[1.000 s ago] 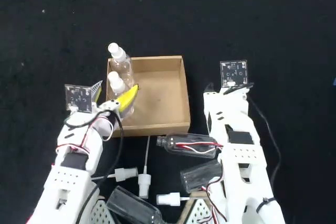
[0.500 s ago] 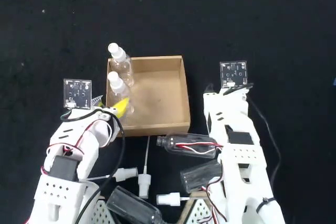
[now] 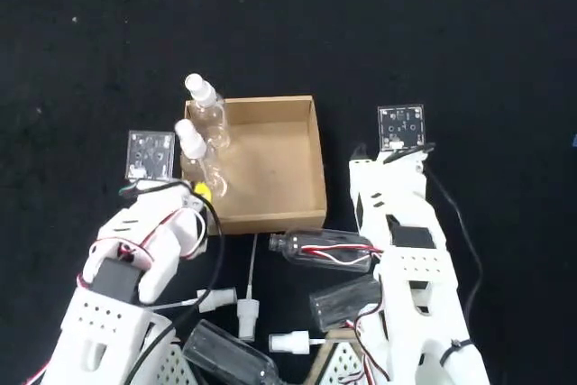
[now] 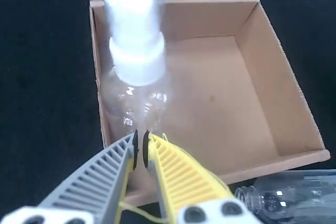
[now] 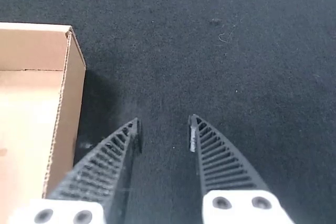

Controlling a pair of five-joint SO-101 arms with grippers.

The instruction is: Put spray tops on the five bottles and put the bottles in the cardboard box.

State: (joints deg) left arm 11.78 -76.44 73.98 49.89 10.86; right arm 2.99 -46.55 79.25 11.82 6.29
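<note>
The cardboard box (image 3: 279,164) sits mid-table. Two clear bottles with white spray tops stand upright along its left wall, one at the far corner (image 3: 207,113), one nearer (image 3: 196,158). My left gripper (image 3: 202,192) is shut and empty, just short of the nearer bottle (image 4: 137,93), over the box's near wall (image 4: 252,166). My right gripper (image 5: 164,129) is open and empty above the black table, just right of the box (image 5: 37,103). Three uncapped bottles lie near the front: one (image 3: 325,250), another (image 3: 347,302), a third (image 3: 230,358). Three loose spray tops (image 3: 248,313) lie between them.
The right arm (image 3: 406,250) stretches over two of the lying bottles. The left arm's base (image 3: 108,313) takes up the front left. Black cloth covers the whole table, with open room behind and to either side of the box.
My left gripper has drawn back from the nearer bottle toward the box's near wall and shut. That bottle still stands on its own. The right arm has kept still.
</note>
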